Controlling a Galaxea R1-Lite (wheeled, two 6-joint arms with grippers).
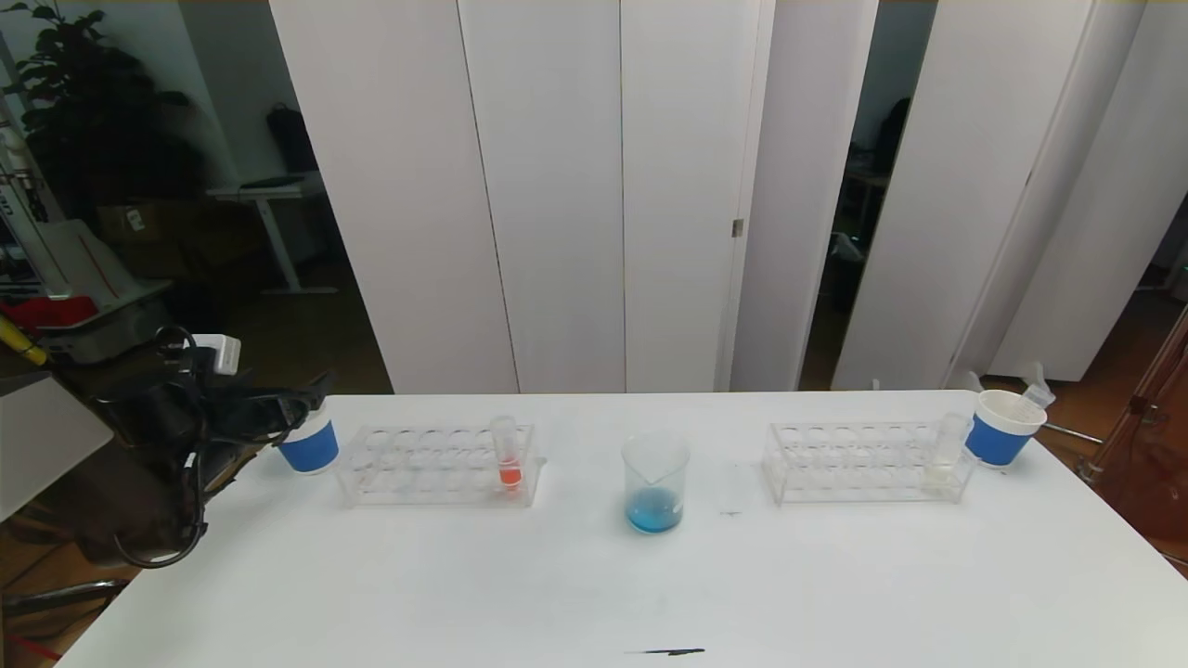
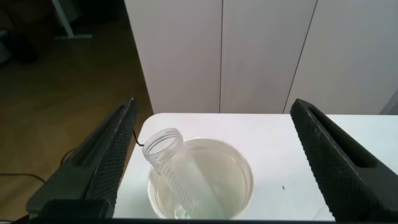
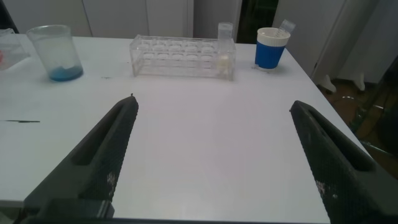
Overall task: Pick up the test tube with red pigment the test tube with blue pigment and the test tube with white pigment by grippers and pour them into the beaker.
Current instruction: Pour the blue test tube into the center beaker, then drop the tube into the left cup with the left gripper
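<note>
My left gripper (image 2: pixel 214 106) is open above a blue-banded paper cup (image 2: pixel 242 180) at the table's far left; an empty-looking clear tube (image 2: pixel 171 162) leans inside the cup, touching neither finger. In the head view the left gripper (image 1: pixel 302 404) hangs over that cup (image 1: pixel 311 450). The beaker (image 1: pixel 655 482) at mid-table holds blue liquid; no tube with blue pigment shows. The red-pigment tube (image 1: pixel 507 459) stands in the left rack (image 1: pixel 418 464). The white-pigment tube (image 1: pixel 945 455) stands in the right rack (image 1: pixel 854 462). My right gripper (image 3: pixel 214 102) is open over bare table, well short of that rack (image 3: pixel 180 55).
A second blue-banded cup (image 1: pixel 1002 431) with a clear tube in it stands at the table's far right. A faint clear item (image 1: pixel 733 492) lies between the beaker and the right rack. White partition panels (image 1: pixel 557 186) stand behind the table.
</note>
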